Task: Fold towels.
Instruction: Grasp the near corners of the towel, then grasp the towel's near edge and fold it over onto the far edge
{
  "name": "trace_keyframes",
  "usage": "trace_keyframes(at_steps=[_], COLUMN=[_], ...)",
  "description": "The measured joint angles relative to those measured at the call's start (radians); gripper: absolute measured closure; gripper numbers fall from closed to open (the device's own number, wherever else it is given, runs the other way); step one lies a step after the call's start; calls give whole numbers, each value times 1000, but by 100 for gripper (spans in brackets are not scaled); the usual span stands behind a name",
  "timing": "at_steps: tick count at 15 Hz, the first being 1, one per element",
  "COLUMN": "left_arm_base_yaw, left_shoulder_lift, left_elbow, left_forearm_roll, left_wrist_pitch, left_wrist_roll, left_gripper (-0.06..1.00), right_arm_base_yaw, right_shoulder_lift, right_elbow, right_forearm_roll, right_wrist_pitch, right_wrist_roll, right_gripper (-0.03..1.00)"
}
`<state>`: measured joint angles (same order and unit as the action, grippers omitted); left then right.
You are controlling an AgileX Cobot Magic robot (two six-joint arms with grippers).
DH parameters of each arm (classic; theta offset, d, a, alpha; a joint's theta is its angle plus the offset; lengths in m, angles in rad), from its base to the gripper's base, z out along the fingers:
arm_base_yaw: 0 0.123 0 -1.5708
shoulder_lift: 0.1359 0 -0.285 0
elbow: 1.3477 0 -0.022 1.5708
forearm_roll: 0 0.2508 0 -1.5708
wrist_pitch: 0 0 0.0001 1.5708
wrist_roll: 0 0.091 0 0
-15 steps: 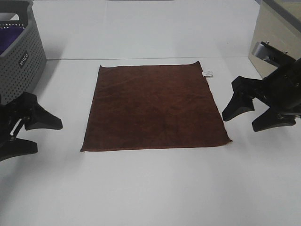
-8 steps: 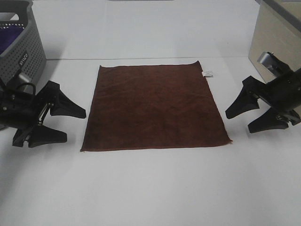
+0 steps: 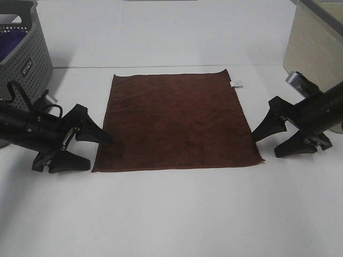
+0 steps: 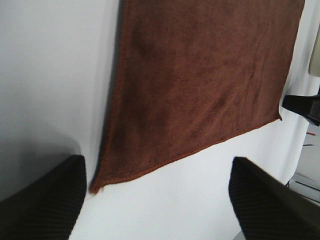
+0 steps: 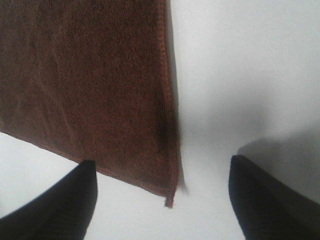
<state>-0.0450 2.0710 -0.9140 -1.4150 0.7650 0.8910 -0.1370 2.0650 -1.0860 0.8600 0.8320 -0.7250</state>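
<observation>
Towel [image 3: 177, 120] lies flat mid-surface [image 3: 171, 214], looks soft, light, limp, probably best pinched at its near corners, left gripper [image 3: 99, 152] and right gripper [image 3: 266, 145] both spread wide just beside them, empty.

It looked like a robotics lab bench staged for laundry work; a plain white worktop [image 3: 171, 214] filled the view, a seam crossing it toward 12 o'clock; a grey perforated laundry basket [image 3: 32, 64] with something purple inside stood at 10 o'clock; a beige cabinet [image 3: 313, 45] stood at 2 o'clock; black robot arms flanked a flat brown towel [image 3: 174, 120] at 9 and 3 o'clock.
</observation>
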Motion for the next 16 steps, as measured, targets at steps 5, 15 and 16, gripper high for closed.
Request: trace_keyframes(at_steps=[5, 15, 16], left_arm_base_yaw=[-103, -103, -103], left_shoulder_lift=[50, -16, -37], left_elbow=[-83, -44, -7], left_forearm_roll=[-11, 213, 224], left_wrist_pitch=[-21, -37, -34], left_wrist_roll=[-50, -246, -254], left_gripper=[26, 94, 94], right_arm_base_yaw=[128, 135, 135], right_shoulder_lift=[55, 54, 37], right_elbow=[-43, 9, 52], right_forearm_roll=[60, 22, 16], right_wrist_pitch=[-3, 31, 31], right_wrist_roll=[-11, 81, 82], right_gripper=[40, 97, 97])
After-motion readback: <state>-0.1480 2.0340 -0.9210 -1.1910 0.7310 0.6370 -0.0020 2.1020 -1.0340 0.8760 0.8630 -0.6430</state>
